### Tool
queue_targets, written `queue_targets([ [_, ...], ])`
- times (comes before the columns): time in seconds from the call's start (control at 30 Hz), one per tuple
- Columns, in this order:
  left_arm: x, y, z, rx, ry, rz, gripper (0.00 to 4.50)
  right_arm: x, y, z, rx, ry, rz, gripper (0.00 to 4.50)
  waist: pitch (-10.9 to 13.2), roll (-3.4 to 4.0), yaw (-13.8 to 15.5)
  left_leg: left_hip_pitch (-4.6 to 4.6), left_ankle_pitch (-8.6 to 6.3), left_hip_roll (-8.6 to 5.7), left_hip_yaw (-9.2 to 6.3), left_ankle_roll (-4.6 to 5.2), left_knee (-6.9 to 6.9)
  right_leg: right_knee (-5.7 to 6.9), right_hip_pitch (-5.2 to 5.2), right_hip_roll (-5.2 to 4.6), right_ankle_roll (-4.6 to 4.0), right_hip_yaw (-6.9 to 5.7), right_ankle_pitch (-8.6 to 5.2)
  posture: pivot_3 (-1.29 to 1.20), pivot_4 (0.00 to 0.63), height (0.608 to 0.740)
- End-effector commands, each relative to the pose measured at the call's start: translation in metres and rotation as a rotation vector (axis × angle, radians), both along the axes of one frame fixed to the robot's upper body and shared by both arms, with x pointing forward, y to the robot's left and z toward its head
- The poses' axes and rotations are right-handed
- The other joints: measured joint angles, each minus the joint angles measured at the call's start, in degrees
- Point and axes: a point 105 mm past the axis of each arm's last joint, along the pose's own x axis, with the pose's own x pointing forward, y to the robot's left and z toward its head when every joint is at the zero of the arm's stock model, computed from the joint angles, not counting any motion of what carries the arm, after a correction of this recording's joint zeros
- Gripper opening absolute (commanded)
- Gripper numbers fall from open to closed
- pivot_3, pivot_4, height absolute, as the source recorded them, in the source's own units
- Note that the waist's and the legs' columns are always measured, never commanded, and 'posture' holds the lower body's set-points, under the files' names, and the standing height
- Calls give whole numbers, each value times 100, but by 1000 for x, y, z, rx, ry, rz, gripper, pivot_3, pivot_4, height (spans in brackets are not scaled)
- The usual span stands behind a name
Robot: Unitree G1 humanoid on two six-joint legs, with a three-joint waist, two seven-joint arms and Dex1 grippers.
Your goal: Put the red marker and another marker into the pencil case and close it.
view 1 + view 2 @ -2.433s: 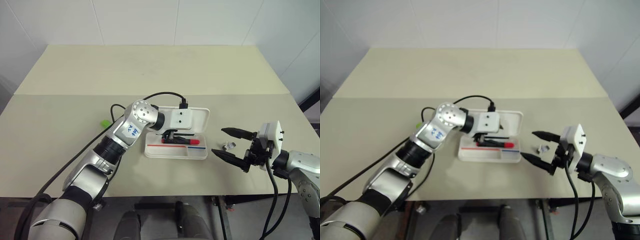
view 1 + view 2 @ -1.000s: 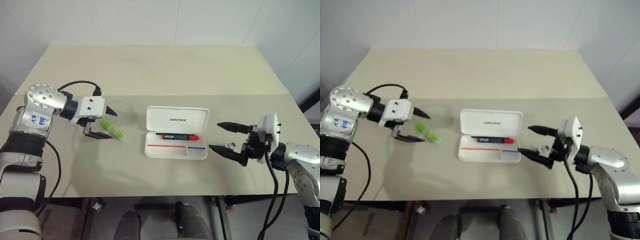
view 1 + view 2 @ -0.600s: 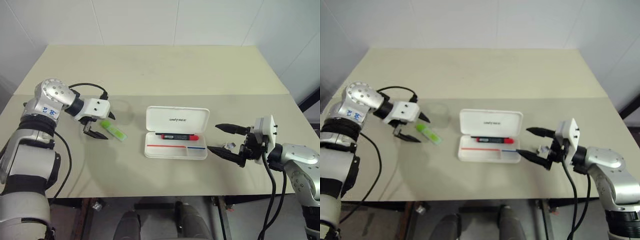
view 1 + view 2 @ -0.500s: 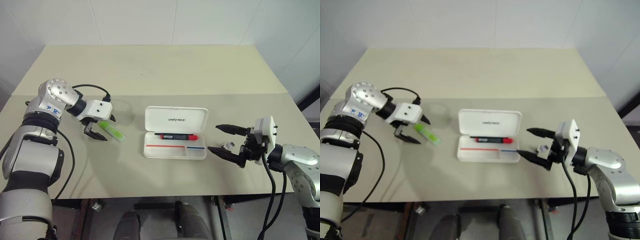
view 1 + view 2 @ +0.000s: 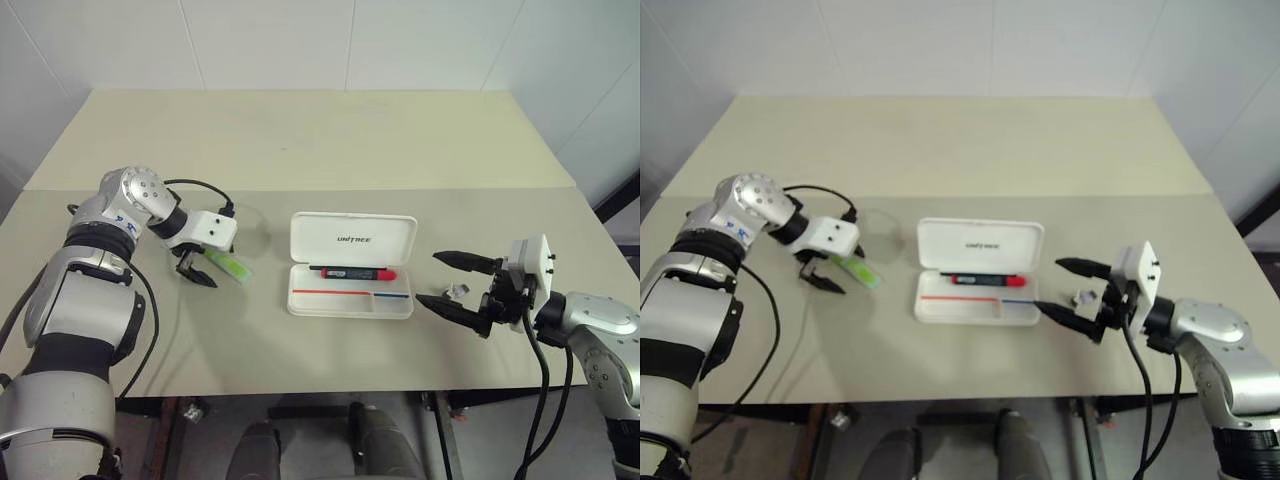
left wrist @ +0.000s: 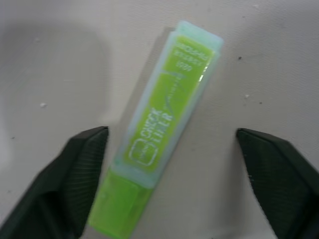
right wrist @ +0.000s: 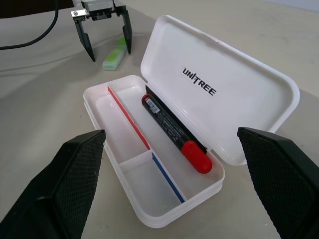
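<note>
White pencil case (image 7: 234, 94), red-capped black marker (image 7: 174, 132), apparently light-green highlighter (image 6: 159, 144).

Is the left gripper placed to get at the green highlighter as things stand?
Probably yes: the left gripper is open, its fingers either side of the highlighter, with nothing between them.

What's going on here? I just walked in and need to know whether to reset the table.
A two-armed robot is packing a white hard plastic pencil case, which lies open on the beige table. The slim black marker with a red cap already lies inside. The left claw, open, straddles the stubby light-green highlighter on the table without gripping it yet. The right claw hangs open beside the case, near a small clear object.
</note>
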Motion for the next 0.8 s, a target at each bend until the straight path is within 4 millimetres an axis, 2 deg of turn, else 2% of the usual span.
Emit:
queue_targets([
  [0.03,5,-4,6,-18,-30,6,2894,-3,-2,14,2,-59,-6,4500,0,0,4,2,1,0,0,1,1,0,3,0,-2,0,2,0,150,740],
  [0.23,7,-7,12,-69,-60,17,1130,-3,-3,14,0,-61,-9,4500,1,-1,0,6,5,0,2,3,9,-1,10,0,-3,3,13,0,150,740],
  [0.47,12,-15,33,-215,-131,22,1102,-2,-4,15,-4,-63,-11,4500,3,-6,-1,-5,2,0,4,2,0,-6,1,0,9,5,9,0,150,740],
  [0.57,14,-17,50,-292,-161,44,1102,-2,-5,15,-7,-63,-12,4500,3,-6,-6,-5,-3,0,5,4,-10,-6,-5,1,88,4,49,0,150,740],
  [0.8,7,-27,94,-427,-205,-21,1102,-4,-7,16,-7,-61,-8,4500,4,-8,-2,-9,-7,0,5,5,-11,-10,-7,1,91,4,46,0,150,740],
])
